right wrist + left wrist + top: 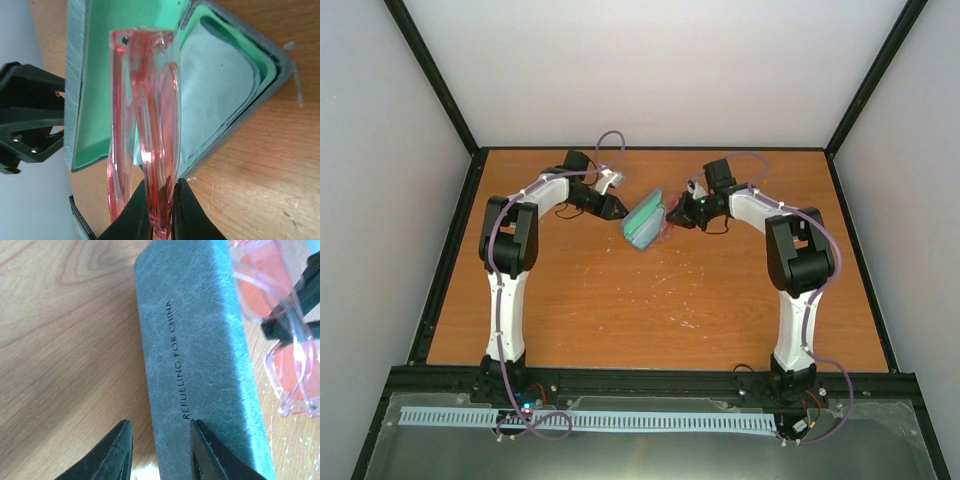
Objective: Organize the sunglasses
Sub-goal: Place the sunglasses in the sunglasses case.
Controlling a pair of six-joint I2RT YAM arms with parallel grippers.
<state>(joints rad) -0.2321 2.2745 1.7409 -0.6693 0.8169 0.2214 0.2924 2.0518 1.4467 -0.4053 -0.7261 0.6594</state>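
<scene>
Right gripper (162,192): clamped on the sunglasses (145,100), pinching the folded frame across its thickness. The pair stands on edge over the open case (274,70) and is not yet in it. A cloth (220,85) lies in the green-lined tray.

Left gripper (160,427): fingers apart, straddling the long edge of the raised lid. One finger is over the lid's grey outer face, the other over the table (60,340). Whether either finger touches the lid cannot be told.

Handling. The sunglasses look light, thin and stiff, made of translucent pink plastic. Expect a smooth, slippery surface and lenses that scratch. The arms are hinged, so a hold on one arm alone would probably let the frame swing. Take hold across the folded stack near the middle, with moderate force only.

Views.
- **Right wrist view:** shows the case interior, the cloth and the pinch point.
- **Left wrist view:** shows only the last of these. It shows the lid's printed outer face and both lenses face on, with the right gripper's black fingers between them, near the bridge.
- **Top view:** the only one showing both arms meeting at the case, toward the far middle of the table.
</scene>
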